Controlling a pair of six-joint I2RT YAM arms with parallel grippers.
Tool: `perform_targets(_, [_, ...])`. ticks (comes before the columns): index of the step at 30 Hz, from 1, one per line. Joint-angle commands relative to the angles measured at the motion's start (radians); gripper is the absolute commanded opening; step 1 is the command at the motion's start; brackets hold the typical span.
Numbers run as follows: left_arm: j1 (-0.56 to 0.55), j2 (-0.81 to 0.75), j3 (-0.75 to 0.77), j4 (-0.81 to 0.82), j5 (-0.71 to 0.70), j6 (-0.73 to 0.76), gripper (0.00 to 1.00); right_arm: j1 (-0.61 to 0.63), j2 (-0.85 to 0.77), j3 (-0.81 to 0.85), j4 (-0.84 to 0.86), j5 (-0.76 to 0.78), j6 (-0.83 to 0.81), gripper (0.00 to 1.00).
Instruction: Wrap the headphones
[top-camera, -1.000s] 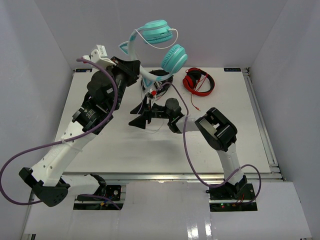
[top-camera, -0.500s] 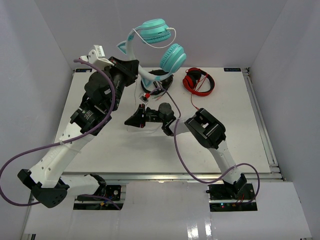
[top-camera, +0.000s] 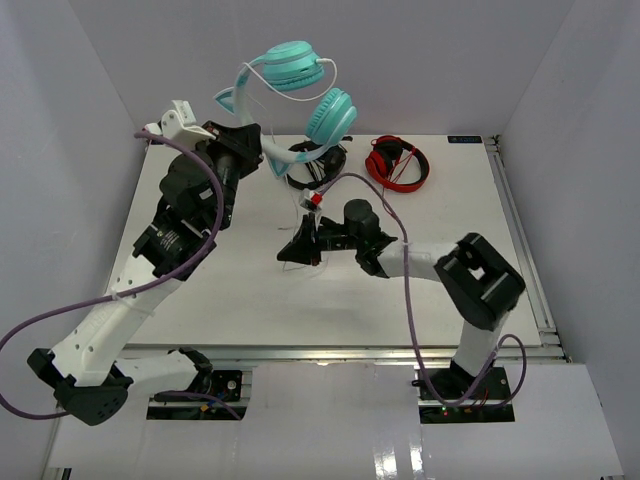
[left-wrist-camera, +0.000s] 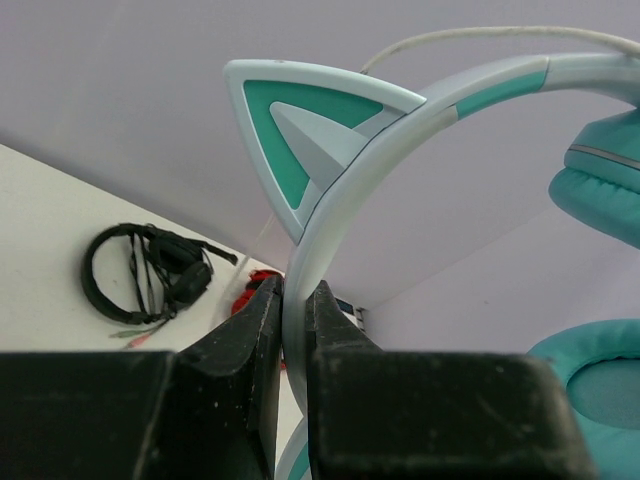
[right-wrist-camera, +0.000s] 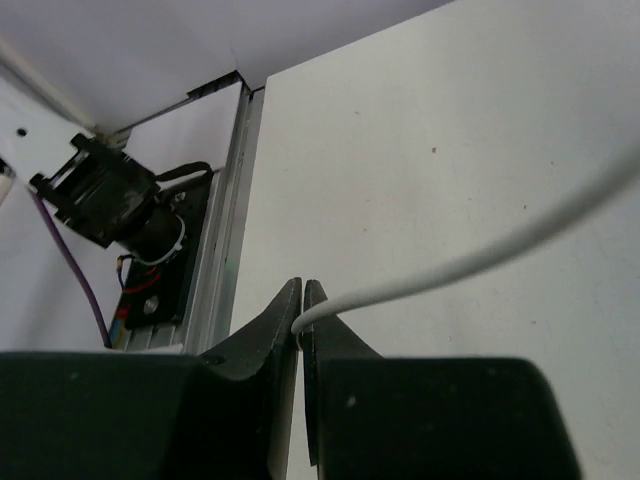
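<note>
Left gripper (left-wrist-camera: 293, 300) clamped tight on the pale headband (left-wrist-camera: 330, 200), holding the teal headphones (top-camera: 295, 80) high above the table's (top-camera: 230, 300) far side, while the right gripper (right-wrist-camera: 301, 305) pinches the thin white cable (right-wrist-camera: 450, 262) down low, apparently to draw it taut for winding.

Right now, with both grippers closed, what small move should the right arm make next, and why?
Probably draw the white cable away from the headband to pull it taut: the right gripper pinches the cable low, and the left gripper holds the headphones aloft.
</note>
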Motion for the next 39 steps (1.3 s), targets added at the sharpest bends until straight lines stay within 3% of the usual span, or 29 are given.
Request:
perform_targets(1, [-0.001, -0.074, 0.001, 0.067, -0.107, 0.078, 0.0, 0.003, -0.278, -0.046, -0.676, 0.076, -0.564, 0.08])
perform_targets(5, [-0.001, -0.088, -0.006, 0.044, -0.128, 0.122, 0.0, 0.01, -0.462, -0.071, -0.946, 0.178, -0.802, 0.08])
perform_targets(10, [0.0, -0.06, -0.049, 0.032, -0.207, 0.215, 0.0, 0.083, -0.592, -0.036, -1.121, 0.517, -1.049, 0.08])
perform_targets(14, [-0.001, -0.02, -0.101, 0.08, -0.239, 0.293, 0.0, 0.089, -0.668, -0.004, -1.158, 0.802, -1.191, 0.08])
perform_targets(22, [-0.001, 0.115, -0.158, 0.078, -0.194, 0.325, 0.0, 0.081, -0.635, 0.226, -1.124, 1.067, -1.287, 0.08])
perform_targets(28, [0.0, 0.153, -0.239, 0.006, -0.038, 0.355, 0.0, 0.074, -0.602, 0.317, -1.068, 1.124, -1.314, 0.08])
perform_targets(33, [-0.001, 0.145, -0.312, -0.005, 0.126, 0.362, 0.0, 0.074, -0.583, 0.321, -1.097, 1.049, -1.286, 0.08])
perform_targets(39, [-0.001, 0.14, -0.354, 0.011, 0.43, 0.445, 0.0, 0.055, -0.57, 0.289, -1.098, 1.029, -1.312, 0.08])
